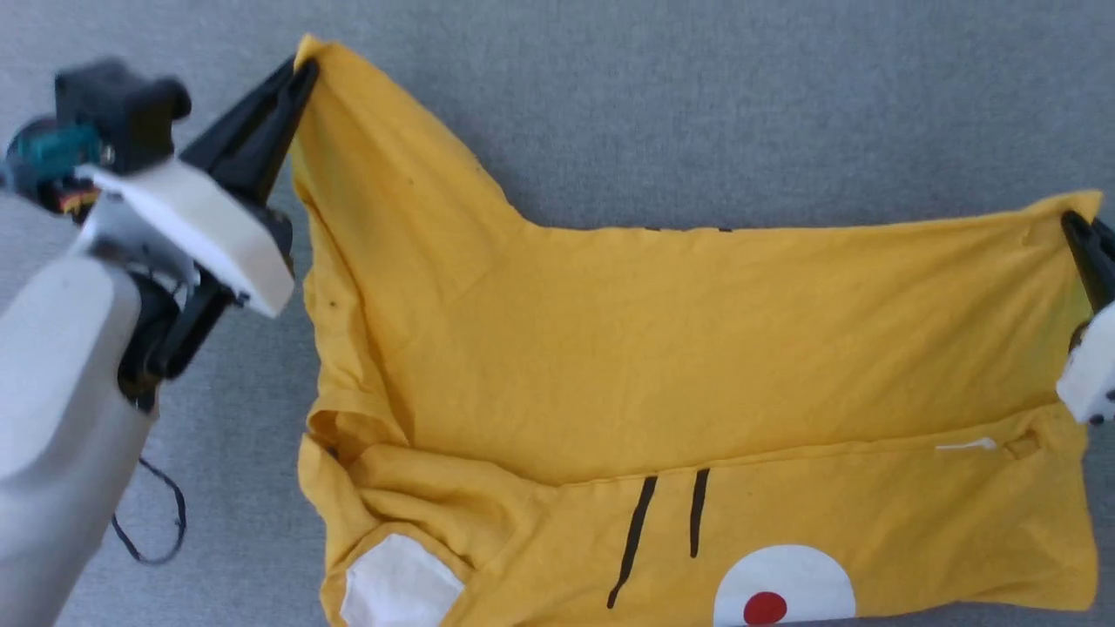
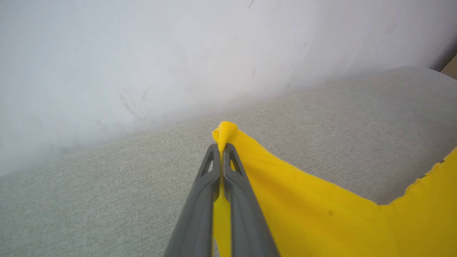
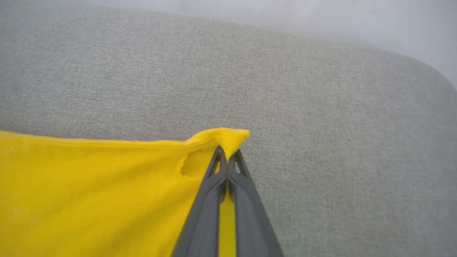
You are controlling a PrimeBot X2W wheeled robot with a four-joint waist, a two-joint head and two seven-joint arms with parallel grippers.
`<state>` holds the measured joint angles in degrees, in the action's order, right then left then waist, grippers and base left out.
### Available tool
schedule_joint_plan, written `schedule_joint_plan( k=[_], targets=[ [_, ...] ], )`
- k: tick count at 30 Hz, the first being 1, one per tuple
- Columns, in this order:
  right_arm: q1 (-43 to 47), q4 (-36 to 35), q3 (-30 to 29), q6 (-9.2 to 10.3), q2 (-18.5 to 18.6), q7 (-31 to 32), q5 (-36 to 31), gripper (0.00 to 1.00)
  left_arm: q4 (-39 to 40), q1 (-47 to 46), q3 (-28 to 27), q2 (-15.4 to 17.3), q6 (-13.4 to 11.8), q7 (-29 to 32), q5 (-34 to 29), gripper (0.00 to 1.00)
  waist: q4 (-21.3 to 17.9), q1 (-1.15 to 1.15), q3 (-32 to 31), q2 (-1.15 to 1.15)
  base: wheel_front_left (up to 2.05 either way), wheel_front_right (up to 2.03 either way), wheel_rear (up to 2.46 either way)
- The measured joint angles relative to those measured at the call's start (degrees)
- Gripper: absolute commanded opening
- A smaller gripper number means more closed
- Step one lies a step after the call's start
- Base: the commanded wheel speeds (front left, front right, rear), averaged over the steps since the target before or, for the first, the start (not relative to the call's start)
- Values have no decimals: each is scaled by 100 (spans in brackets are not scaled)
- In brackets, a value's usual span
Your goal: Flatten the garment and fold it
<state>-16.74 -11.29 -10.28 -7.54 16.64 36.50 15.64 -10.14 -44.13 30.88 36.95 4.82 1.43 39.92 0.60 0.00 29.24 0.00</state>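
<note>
My left and right jaws each pinch a far corner of the shirt (image 1: 697,348); if I pull them apart unevenly, a shallow pinch could slip free.

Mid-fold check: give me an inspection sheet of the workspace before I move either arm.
Surface: grey fabric surface, no marks seen.
Job's things: garment spread out, a plain yellow layer over the printed side; small hole near the right-hand corner.
Clutter: nothing seen.
Grippers: left gripper shut on the far left corner, pulled to a peak; right gripper shut on the far right corner.
Cables: thin dark cable looped beside the left forearm.
Surroundings: pale wall behind the surface.
</note>
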Motion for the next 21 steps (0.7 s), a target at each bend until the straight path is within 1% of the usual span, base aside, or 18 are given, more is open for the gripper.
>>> schedule_joint_plan(
  k=[5,13,17,19,21],
  targets=[
    [566,-180,-200,0,-114,-291,31,0,578,784,-172,201,-279,-378,44,0,35,-1,-432,0,0,0,0],
    [1605,-305,-493,0,-571,-605,158,0,1659,2525,-490,519,-961,-749,414,0,72,-2,-1170,0,0,0,0],
    [2052,-282,-570,0,-843,-750,181,0,2001,3375,-552,594,-1279,-916,565,0,79,-2,-1492,0,0,0,0],
    [2269,-255,-610,0,-962,-804,214,0,2201,3778,-560,579,-1468,-975,653,0,82,-2,-1631,0,0,0,0],
    [2465,-219,-627,0,-1060,-848,231,0,2298,4113,-556,564,-1563,-1012,744,0,86,-3,-1748,0,0,0,0]
  ],
)
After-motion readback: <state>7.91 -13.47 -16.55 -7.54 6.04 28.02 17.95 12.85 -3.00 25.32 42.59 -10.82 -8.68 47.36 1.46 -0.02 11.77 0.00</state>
